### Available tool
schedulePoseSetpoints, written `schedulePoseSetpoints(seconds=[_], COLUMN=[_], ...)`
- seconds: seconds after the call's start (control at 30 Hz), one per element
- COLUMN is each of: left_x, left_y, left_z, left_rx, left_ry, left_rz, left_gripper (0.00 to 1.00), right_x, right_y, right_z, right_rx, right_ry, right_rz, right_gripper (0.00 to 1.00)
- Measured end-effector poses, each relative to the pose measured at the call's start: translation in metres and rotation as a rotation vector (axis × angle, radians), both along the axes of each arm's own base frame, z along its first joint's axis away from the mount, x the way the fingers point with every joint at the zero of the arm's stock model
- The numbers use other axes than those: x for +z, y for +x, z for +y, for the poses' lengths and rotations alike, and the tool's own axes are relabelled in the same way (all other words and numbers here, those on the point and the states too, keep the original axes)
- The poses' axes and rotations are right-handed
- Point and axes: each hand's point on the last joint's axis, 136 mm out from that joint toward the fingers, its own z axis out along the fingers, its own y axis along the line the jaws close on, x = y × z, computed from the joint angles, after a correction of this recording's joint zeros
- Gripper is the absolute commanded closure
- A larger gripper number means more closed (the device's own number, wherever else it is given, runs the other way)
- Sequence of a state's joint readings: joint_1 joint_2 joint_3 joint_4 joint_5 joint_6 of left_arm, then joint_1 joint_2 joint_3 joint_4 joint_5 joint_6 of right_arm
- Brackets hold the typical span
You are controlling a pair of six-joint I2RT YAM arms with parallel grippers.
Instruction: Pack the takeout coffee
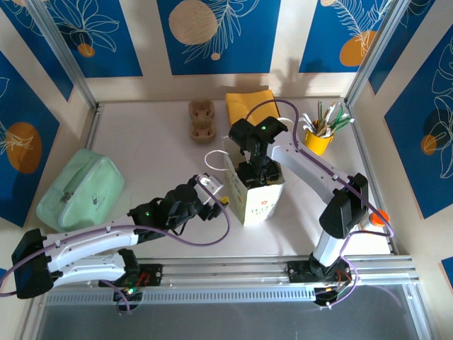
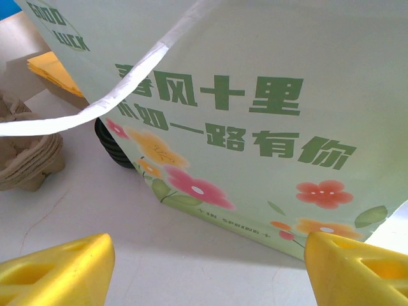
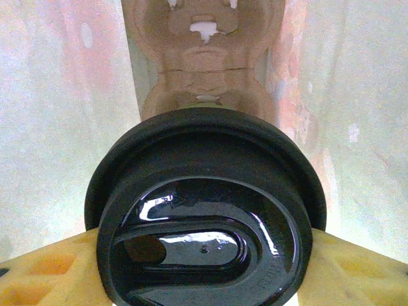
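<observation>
Evidently the light, crushable coffee (image 3: 204,217) is held near its top by the right gripper (image 3: 204,271), the left gripper (image 2: 207,271) being spread wide, empty.

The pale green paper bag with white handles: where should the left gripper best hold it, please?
Probably the white handle loop, from the pale green paper bag's left: it droops free across the printed face, ahead of the open left gripper.

Look: takeout coffee cup (image 3: 204,210) seen from straight above. Only its glossy black round plastic lid shows, with an oval recess and a sip hole; the body is hidden.
Pose: upright.
Hold: clamped between the right gripper's (image 3: 207,271) yellow fingers (image 3: 44,268).
Place: inside the pale-green paper bag (image 3: 57,127) — above a brown pulp tray (image 3: 204,64).
</observation>
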State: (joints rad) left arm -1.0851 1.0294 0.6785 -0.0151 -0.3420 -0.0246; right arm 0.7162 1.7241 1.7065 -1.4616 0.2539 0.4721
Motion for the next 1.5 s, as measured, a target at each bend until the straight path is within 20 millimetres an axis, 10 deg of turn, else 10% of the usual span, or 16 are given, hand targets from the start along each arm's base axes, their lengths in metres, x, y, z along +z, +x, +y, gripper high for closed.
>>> schedulePoseSetpoints(seconds=[1.5], left_x=[0.0], left_y=[0.0], left_z=[0.0], left_rx=[-0.002], left_ry=[0.003], left_rz=[-0.003], left_gripper=[0.22], right_x=[-0.013], right_y=[-0.002], right_z=[-0.001], right_rx=[0.015], right_ry=[-0.013], right_rz=[0.015], right_gripper=[0.44])
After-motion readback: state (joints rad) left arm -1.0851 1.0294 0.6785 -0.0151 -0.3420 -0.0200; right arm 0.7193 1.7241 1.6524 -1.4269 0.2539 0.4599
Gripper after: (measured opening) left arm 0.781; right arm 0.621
